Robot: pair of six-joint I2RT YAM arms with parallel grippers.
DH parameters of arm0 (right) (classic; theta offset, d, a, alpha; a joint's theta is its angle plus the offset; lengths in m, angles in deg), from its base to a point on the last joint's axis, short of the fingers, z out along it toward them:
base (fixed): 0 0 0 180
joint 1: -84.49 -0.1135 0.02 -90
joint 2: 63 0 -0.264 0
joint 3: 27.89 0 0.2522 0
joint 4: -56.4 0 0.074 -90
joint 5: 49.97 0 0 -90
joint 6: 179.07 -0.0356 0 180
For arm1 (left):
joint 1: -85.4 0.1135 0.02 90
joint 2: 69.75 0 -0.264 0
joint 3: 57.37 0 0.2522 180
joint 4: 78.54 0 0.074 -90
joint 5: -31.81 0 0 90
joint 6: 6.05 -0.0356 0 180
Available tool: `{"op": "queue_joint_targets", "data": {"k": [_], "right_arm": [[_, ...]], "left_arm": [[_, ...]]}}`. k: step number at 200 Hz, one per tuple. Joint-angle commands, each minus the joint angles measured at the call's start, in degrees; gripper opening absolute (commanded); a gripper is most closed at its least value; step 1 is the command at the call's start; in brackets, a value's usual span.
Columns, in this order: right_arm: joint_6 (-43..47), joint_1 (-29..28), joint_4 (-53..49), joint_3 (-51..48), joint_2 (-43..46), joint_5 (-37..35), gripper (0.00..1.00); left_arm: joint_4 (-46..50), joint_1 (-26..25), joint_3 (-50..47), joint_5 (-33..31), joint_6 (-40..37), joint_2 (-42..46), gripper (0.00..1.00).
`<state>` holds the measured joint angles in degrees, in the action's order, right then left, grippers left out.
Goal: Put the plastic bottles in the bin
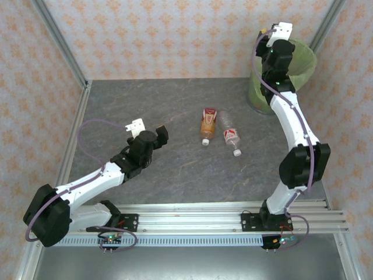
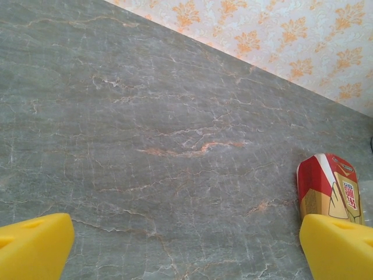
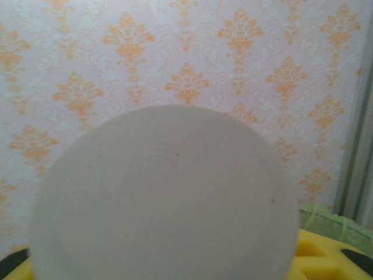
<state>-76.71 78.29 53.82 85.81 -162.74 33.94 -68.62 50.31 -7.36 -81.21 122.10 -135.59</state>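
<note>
Your left jaws are apart, your right jaws apparently clamped on a pale bottle point(image 3: 163, 198) above the bin point(image 1: 304, 61); take the two light, crushable, slippery bottles point(image 1: 207, 123) lying mid-tabletop point(image 1: 145, 99) gently across their labelled middles.

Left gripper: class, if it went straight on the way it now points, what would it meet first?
Probably the tabletop; the red-and-orange labelled bottle lies off to the right of its path; between the fingers is bare table. Depth is unclear.
</note>
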Motion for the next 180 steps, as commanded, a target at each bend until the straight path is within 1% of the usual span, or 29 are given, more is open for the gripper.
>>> {"op": "queue_joint_targets", "data": {"k": [1, 17, 43, 55, 84, 108, 117, 145, 180], "right_arm": [[2.52, 1.12, -2.68, 6.15, -4.34, -7.07, 0.00], [2.56, 2.12, -4.53, 10.12, -6.93, -7.60, 0.01], [8.18, 2.33, -6.47, 16.58, -12.31, -11.79, 0.02], [9.61, 2.33, -7.78, 18.59, -14.06, -12.26, 0.02], [8.42, 2.33, -9.20, 18.07, -15.16, -10.59, 0.04], [8.19, 2.48, -6.16, 17.98, -17.37, -15.79, 0.08], [6.51, 2.88, -6.17, 18.62, -18.24, -16.41, 0.10], [-2.64, 4.24, -12.81, 23.94, -20.71, -11.69, 0.12], [-7.66, 4.36, -16.87, 28.09, -22.77, -6.61, 0.20]], "left_arm": [[-1.26, 0.64, -0.47, -2.42, 0.96, 0.01, 1.00], [-1.09, 0.63, -0.58, -2.67, 0.87, 0.19, 1.00], [-0.83, 0.63, -0.65, -3.25, 0.78, 0.19, 1.00], [-0.81, 0.64, -0.65, -3.25, 0.78, 0.08, 1.00], [-1.00, 0.71, -0.75, -3.43, 1.09, -0.66, 1.00], [-1.22, 0.73, -0.14, -2.95, 1.05, -1.98, 1.00], [-1.33, 0.80, 0.17, -2.70, 0.88, -2.54, 1.00], [-1.25, 0.80, 0.71, -2.16, 0.92, -3.73, 1.00], [-1.35, 0.84, 0.29, -2.12, 1.66, -4.00, 1.00]]}}
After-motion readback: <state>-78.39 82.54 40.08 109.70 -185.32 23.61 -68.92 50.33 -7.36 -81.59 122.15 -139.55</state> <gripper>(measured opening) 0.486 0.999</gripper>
